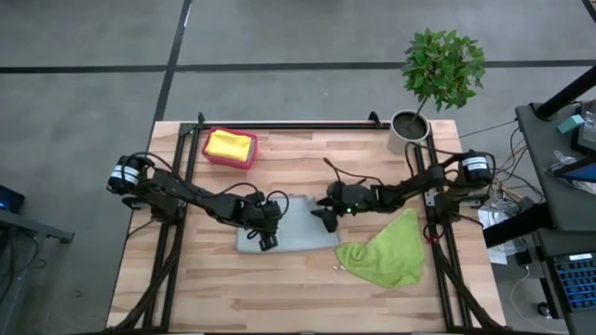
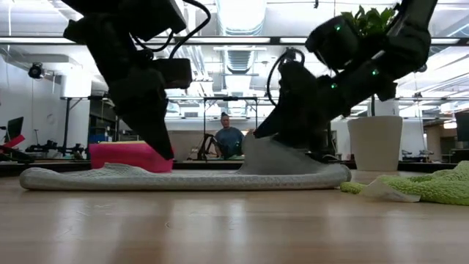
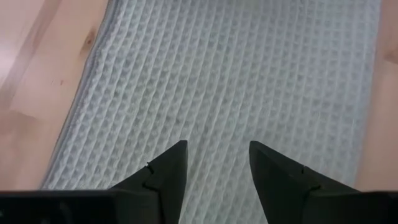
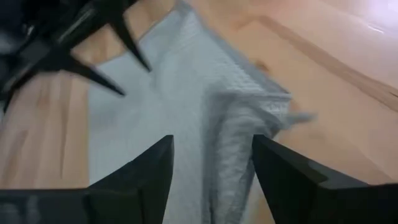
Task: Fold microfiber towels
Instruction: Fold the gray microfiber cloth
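Both end effectors, left [image 1: 267, 240] and right [image 1: 325, 221], gape over grey towel [image 1: 298, 237], apparently ungripped.

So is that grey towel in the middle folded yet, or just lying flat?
Partly folded: the grey towel lies as a narrow strip, one end lifted into a ridge by the right gripper.

This is a robotics lab or workshop in a large open hall. A wooden table [image 1: 279, 288] stands on a grey concrete floor [image 1: 84, 84]. Beyond its far edge, ceiling lights [image 2: 242, 15] shine over benches and a seated person [image 2: 229, 138]. At the right stands a desk with cables [image 1: 559, 167].
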`<move>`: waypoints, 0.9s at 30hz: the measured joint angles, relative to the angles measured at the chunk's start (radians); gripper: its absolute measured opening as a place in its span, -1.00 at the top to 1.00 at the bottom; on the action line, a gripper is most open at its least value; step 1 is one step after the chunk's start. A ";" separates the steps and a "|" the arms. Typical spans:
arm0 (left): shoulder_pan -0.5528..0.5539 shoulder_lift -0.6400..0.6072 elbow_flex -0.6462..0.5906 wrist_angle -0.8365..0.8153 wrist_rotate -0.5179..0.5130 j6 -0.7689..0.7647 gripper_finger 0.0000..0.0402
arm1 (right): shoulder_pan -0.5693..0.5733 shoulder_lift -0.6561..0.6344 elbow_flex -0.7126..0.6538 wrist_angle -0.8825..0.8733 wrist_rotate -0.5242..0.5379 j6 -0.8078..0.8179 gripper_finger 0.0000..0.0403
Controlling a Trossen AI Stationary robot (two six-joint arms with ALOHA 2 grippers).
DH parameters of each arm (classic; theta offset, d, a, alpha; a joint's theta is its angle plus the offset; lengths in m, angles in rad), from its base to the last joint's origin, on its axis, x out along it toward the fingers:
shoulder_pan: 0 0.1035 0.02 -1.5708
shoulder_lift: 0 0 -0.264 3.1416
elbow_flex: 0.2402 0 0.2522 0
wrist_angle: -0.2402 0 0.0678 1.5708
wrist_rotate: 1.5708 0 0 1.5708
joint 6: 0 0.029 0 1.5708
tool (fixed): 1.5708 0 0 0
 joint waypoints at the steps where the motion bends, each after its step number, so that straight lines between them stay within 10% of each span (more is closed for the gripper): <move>1: 0.000 0.000 0.000 0.005 -0.001 0.000 0.22 | 0.009 -0.006 0.002 -0.004 0.000 -0.018 -0.01; 27: 0.001 0.000 -0.025 0.035 -0.028 -0.001 0.22 | 0.064 -0.113 0.017 -0.149 0.136 -0.166 0.04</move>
